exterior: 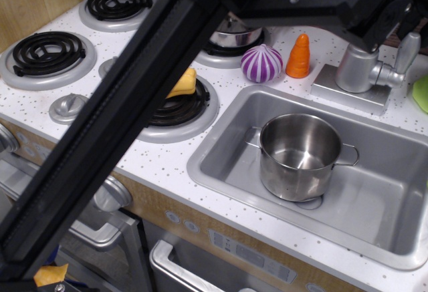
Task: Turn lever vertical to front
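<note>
One short silver-grey metal lever at tabletop's far right corner | rigid, smooth, probably slippery; grip near rounded tip | jaws' state: cannot tell

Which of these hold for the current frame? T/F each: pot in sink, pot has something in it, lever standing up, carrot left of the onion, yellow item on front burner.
1. A steel pot stands in the sink. True.
2. The pot holds food. False: its inside looks empty.
3. The lever on the faucet body points roughly upward. True.
4. The orange carrot sits left of the purple striped onion. False: it is to the onion's right, near the faucet base.
5. A yellow item lies on the front burner, partly hidden by the arm. True.
6. The hand is clamped on the pot's handle. False: no hand is near the pot; the arm's end is up by the faucet and its fingers cannot be made out.
</note>
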